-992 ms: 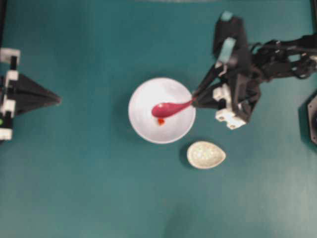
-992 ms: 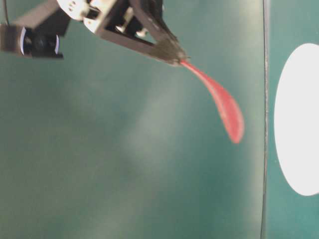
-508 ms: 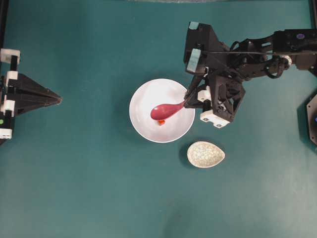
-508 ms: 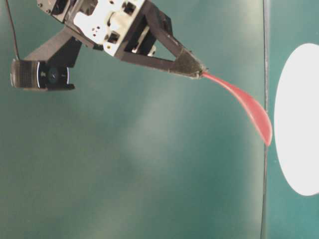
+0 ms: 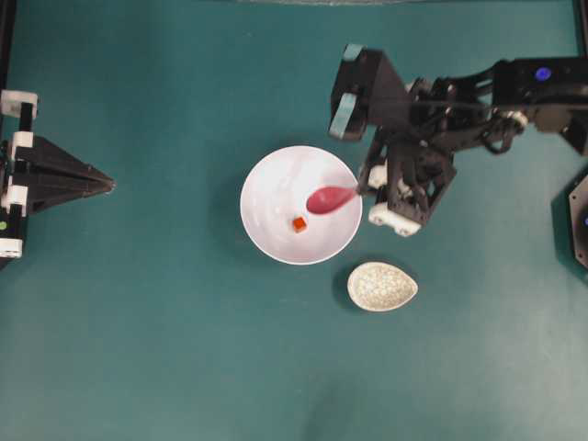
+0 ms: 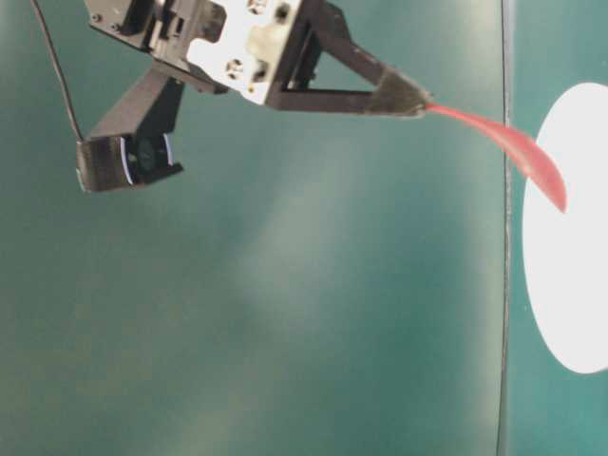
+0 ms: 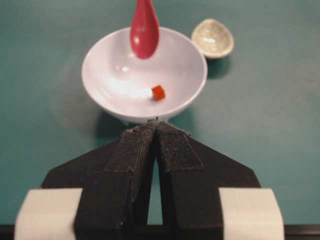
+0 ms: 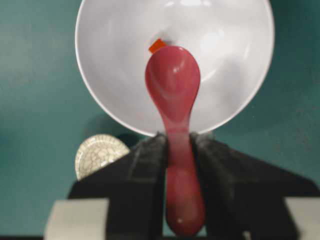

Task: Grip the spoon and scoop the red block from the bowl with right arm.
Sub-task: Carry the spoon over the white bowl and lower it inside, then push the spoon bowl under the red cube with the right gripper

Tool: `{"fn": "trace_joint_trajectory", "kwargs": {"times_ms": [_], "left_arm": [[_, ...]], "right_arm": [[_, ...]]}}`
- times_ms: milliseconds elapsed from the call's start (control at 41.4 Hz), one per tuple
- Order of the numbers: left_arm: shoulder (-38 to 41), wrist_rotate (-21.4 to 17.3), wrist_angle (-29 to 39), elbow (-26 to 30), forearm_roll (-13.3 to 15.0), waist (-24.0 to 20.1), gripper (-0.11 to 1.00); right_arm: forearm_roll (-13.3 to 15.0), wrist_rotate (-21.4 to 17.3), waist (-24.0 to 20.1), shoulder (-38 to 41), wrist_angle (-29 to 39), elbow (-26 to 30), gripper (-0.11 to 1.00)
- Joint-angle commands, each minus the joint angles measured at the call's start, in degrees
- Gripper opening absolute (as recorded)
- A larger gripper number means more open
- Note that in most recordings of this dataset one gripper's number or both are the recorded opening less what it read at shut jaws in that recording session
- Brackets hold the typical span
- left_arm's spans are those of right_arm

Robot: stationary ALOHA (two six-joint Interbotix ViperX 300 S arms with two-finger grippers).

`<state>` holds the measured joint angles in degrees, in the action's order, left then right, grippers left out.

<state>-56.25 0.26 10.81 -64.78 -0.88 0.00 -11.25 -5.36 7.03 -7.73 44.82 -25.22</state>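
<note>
My right gripper [image 5: 361, 190] [image 8: 177, 140] is shut on the handle of the magenta spoon [image 5: 329, 198] [image 8: 174, 87] [image 6: 513, 152] [image 7: 144, 30]. The spoon's scoop hangs over the right part of the white bowl [image 5: 266, 179] [image 8: 235, 75] [image 7: 190, 70], clear of its floor and empty. The red block [image 5: 299, 224] [image 8: 157, 45] [image 7: 158, 92] lies on the bowl's bottom, just beyond the scoop's tip. My left gripper [image 5: 108, 185] [image 7: 156, 122] rests shut at the far left, pointing at the bowl.
A speckled off-white egg-shaped dish [image 5: 382, 286] [image 8: 100, 152] [image 7: 213, 38] sits on the teal table just below and right of the bowl, close under the right arm. A black fixture [image 5: 579, 220] stands at the right edge.
The right arm has drawn the spoon back to the right and lowered it, so the scoop no longer covers the red block. The block has stayed in place; the left arm is still.
</note>
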Motion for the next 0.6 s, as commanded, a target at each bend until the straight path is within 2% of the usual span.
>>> {"fn": "trace_joint_trajectory", "kwargs": {"times_ms": [0, 314, 580], "left_arm": [[0.3, 0.1, -0.3, 1.1, -0.1, -0.1, 0.00], [0.3, 0.1, -0.3, 1.1, -0.1, -0.1, 0.00], [0.3, 0.1, -0.3, 1.1, -0.1, -0.1, 0.00]], "right_arm": [[0.4, -0.2, -1.1, 0.7, 0.1, 1.4, 0.24], [0.6, -0.2, -2.5, 4.0, 0.1, 1.7, 0.24], [1.9, -0.2, -2.5, 4.8, -0.5, 1.7, 0.24]]}}
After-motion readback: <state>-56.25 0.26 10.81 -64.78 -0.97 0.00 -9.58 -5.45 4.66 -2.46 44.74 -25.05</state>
